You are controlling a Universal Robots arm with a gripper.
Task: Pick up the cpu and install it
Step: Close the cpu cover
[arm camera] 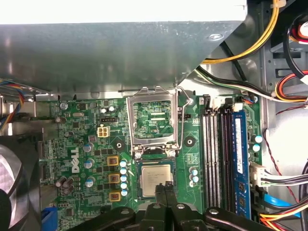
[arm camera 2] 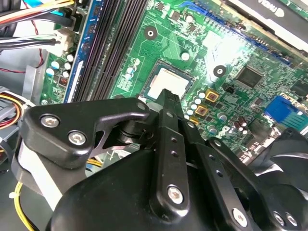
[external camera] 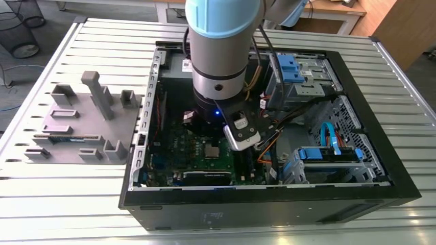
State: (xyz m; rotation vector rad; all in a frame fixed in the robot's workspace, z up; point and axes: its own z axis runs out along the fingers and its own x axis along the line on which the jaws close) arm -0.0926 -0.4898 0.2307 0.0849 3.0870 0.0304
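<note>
The cpu (arm camera: pixel 155 178), a small square chip with a silver-grey top, lies flat in the socket of the green board (arm camera: pixel 82 144). The socket's metal frame (arm camera: pixel 153 120) is swung up and open behind it. In both wrist views my gripper (arm camera: pixel 164 186) has its two black fingers pressed together with nothing between them, the tips just over one edge of the cpu (arm camera 2: pixel 168 81). The second wrist view has the gripper (arm camera 2: pixel 168 96) rising from its black body. In the exterior view the arm (external camera: pixel 218 61) reaches down into the open computer case, and the cpu (external camera: pixel 212 151) glints on the board.
Memory slots (arm camera: pixel 224 154) and cable bundles (arm camera: pixel 284 96) run beside the socket. A black fan (arm camera: pixel 14 183) sits on the other side. The case's metal wall (arm camera: pixel 120 53) stands behind. On the exterior view's left, a grey moulded tray (external camera: pixel 81 127) rests on the slatted table.
</note>
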